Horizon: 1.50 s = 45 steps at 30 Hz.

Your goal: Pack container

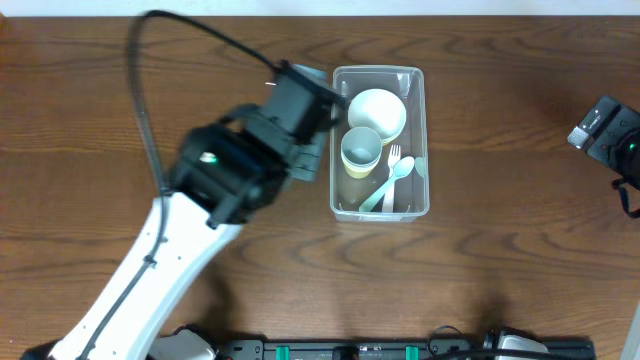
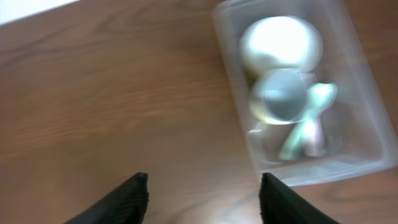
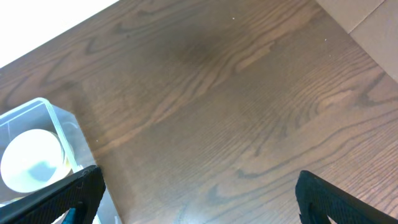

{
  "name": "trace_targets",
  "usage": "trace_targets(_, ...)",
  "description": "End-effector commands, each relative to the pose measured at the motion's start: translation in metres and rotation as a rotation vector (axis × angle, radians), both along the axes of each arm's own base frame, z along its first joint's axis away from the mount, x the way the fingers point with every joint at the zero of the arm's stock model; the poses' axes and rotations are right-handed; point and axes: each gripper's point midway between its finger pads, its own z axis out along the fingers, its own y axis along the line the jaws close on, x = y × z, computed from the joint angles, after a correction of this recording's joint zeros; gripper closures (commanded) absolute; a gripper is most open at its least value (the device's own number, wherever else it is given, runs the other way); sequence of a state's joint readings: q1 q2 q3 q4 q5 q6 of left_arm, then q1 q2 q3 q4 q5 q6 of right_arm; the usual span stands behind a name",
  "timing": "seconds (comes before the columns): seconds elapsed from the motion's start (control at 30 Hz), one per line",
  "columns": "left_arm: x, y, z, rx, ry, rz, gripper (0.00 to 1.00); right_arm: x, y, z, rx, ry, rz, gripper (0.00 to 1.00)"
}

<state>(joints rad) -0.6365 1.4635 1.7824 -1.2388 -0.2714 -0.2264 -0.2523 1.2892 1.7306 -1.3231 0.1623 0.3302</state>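
Note:
The clear rectangular container [image 1: 380, 140] stands on the table right of centre. It holds a pale yellow bowl [image 1: 377, 112], a cup [image 1: 361, 150], a light green spoon [image 1: 397, 178] and a white fork [image 1: 392, 165]. It also shows in the left wrist view [image 2: 298, 93], blurred, and its corner shows in the right wrist view [image 3: 37, 149]. My left gripper [image 2: 204, 199] is open and empty over bare table, just left of the container. My right gripper [image 3: 199, 199] is open and empty, far to the right of the container.
The brown wooden table [image 1: 500, 260] spreads around the container. My left arm [image 1: 240, 170] lies across the left half of the table. The right arm's body [image 1: 610, 135] sits at the right edge.

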Motion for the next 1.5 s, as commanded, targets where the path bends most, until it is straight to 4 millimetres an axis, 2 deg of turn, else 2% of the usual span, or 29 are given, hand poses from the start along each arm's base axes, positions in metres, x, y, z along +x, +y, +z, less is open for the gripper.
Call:
trace_targets(0.0,-0.009,0.041,0.017,0.003,-0.037,0.122,0.19,-0.003,-0.004,0.002,-0.003,-0.006,-0.026,0.01)
trace_targets(0.03,-0.014,0.047,0.019,0.006,-0.034,0.13,0.04,-0.003,-0.004,0.002,-0.004,-0.006,-0.026,0.01)
trace_targets(0.07,-0.019,0.051,0.02,0.01,-0.029,0.133,0.02,-0.003,-0.004,0.002,-0.004,-0.006,-0.027,0.01)
trace_targets(0.23,-0.04,0.064,0.021,0.033,0.003,0.132,0.02,-0.003,-0.004,0.002,-0.003,-0.006,-0.026,0.01)
trace_targets(0.6,-0.048,0.07,0.016,0.064,0.038,0.129,0.02,-0.003,-0.004,0.002,-0.003,-0.006,-0.027,0.01)
trace_targets(0.73,-0.046,0.07,0.017,0.061,0.028,0.132,0.02,-0.003,-0.004,0.002,-0.003,-0.007,-0.027,0.01)
trace_targets(0.83,-0.036,0.071,0.023,0.033,-0.009,0.152,0.02,-0.003,-0.004,0.002,-0.003,-0.006,-0.026,0.01)
trace_targets(0.93,-0.025,0.074,0.034,0.0,-0.071,0.172,0.02,-0.003,-0.004,0.002,-0.004,-0.006,-0.026,0.01)
trace_targets(1.07,-0.022,0.084,0.054,-0.039,-0.145,0.144,0.02,-0.003,-0.004,0.002,-0.004,-0.006,-0.026,0.01)
trace_targets(1.23,-0.039,0.108,0.071,-0.091,-0.194,0.12,0.02,-0.003,-0.004,0.002,-0.004,-0.006,-0.026,0.01)
trace_targets(1.47,-0.075,0.144,0.077,-0.096,-0.265,0.173,0.02,-0.003,-0.004,0.002,-0.003,-0.006,-0.027,0.01)
